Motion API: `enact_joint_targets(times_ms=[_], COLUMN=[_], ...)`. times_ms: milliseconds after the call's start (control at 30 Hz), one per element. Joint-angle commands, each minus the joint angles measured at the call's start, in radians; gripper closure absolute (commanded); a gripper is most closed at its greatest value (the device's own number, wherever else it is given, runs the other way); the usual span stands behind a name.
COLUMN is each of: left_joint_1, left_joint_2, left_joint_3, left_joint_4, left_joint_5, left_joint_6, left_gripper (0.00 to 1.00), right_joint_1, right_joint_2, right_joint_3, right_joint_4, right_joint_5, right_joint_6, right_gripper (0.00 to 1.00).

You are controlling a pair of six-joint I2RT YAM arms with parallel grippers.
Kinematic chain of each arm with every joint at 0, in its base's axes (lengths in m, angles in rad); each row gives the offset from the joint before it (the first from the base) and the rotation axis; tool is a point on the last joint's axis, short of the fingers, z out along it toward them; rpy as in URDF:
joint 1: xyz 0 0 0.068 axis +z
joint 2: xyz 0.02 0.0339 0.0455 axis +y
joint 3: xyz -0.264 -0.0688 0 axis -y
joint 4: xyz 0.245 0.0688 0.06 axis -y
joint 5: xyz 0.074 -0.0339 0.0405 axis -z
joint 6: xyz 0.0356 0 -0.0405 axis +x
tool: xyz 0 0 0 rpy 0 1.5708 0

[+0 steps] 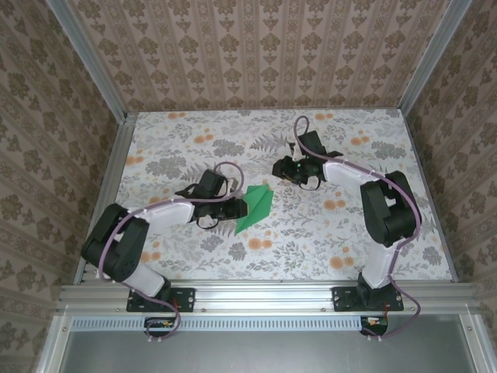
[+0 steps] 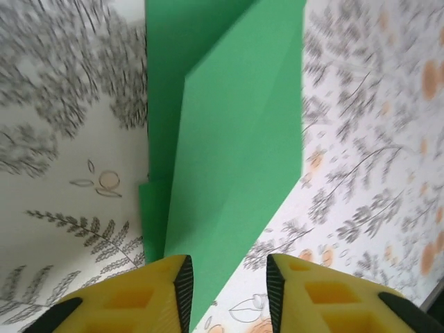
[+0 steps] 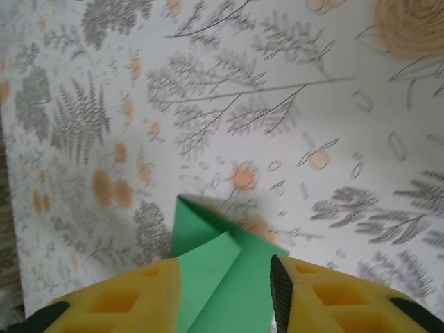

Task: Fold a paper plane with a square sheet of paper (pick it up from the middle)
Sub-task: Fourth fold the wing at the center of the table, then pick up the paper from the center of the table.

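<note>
Top external: paper plane (image 1: 255,206) lying on table (image 1: 349,233). Right gripper parted clear of it, left gripper parted by its left edge; contact hard to tell.

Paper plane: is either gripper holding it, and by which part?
Neither seems to hold it. The paper plane lies on the table; the left gripper and the right gripper each have their jaws apart, not pinching the paper.

Claw: your right gripper (image 3: 225,281) stands with its yellow fingers (image 3: 118,305) apart.
Paper plane (image 3: 211,267): you see it green between both fingers, its corner pointing ahead.
Table (image 3: 277,104): flowered cloth beyond the fingertips.
</note>
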Motion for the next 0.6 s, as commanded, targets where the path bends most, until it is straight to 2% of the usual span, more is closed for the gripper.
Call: enact_joint_targets(times_ms=[0,200,400,567], left_joint_1=[0.035,0.097,0.126,0.135], left_joint_2=[-0.059,-0.063,-0.045,-0.036], left_joint_3=[0.01,-0.035,-0.051,-0.053], left_joint_4=[-0.009,0.03,0.046,0.05], left_joint_5=[-0.041,0.01,0.041,0.045], left_joint_6=[-0.027,-0.06,-0.079,-0.088], left_gripper=[0.59,0.52,0.48,0.43], right_joint_1=[0.039,0.101,0.137,0.15], right_joint_2=[-0.035,-0.014,0.052,0.081], right_joint_3=[-0.078,-0.118,-0.091,-0.063], right_joint_4=[0.073,0.134,0.154,0.113], right_joint_5=[-0.037,-0.054,-0.067,-0.024], right_joint_6=[0.059,0.114,0.152,0.161], right_gripper=[0.55,0.5,0.51,0.52])
